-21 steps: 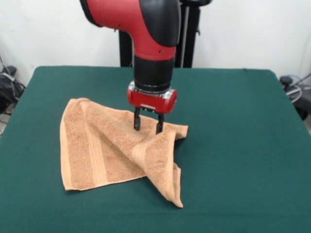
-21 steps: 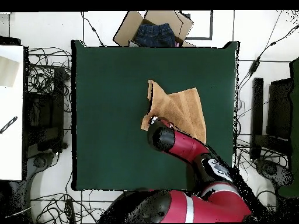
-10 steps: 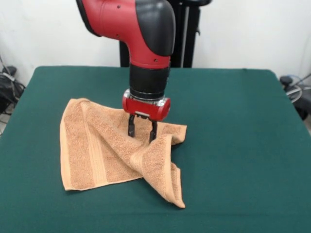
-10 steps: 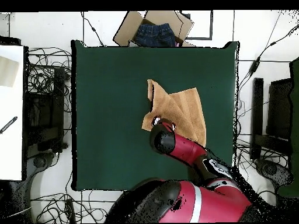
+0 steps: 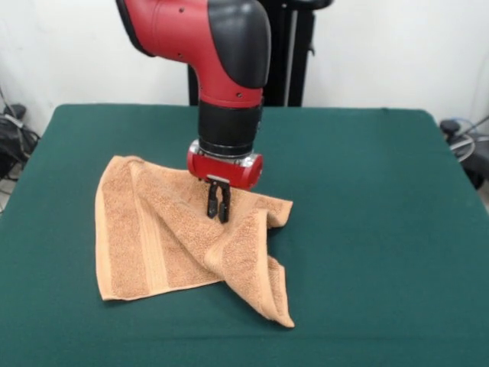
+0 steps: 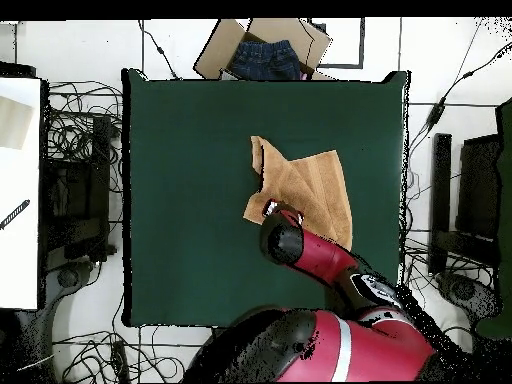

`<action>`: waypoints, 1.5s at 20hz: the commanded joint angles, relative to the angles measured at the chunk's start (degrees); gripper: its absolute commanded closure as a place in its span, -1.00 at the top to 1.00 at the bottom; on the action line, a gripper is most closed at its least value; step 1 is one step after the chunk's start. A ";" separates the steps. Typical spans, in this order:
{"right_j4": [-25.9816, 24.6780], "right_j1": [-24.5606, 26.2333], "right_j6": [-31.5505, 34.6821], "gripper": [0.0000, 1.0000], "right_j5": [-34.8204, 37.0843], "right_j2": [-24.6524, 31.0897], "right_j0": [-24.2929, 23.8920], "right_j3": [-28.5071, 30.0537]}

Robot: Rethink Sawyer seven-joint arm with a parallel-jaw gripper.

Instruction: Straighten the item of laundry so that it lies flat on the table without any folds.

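The item of laundry [image 5: 153, 229] is a light orange-tan towel lying rumpled on the dark green table [image 5: 367, 229], with its right part folded over into a ridge that runs down to a corner at the front. My gripper [image 5: 218, 215] stands over the towel's middle, its fingers closing on the cloth at the top of that ridge. From overhead, the towel [image 6: 310, 180] lies right of the table's [image 6: 190, 200] centre, and the arm covers the gripper and the towel's near edge.
An open cardboard box [image 6: 262, 50] holding dark blue clothing sits past the table's far edge in the overhead view. Cables and equipment lie on the floor on both sides of the table.
The gripper has shifted slightly left in the front view, come down onto the towel, and its fingers have gone from open to closing on the cloth.
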 commanded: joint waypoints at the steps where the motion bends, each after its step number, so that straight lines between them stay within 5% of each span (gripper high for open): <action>1: -0.48 5.20 8.74 -1.00 -0.07 3.15 0.11 -4.25; 11: -0.29 5.16 9.52 -1.00 -0.08 3.83 -0.55 -3.21; 18: 6.29 -0.15 19.54 -1.00 -5.41 -0.06 7.48 7.98; 30: 11.40 -3.31 23.39 -1.00 -7.00 1.13 10.04 16.08</action>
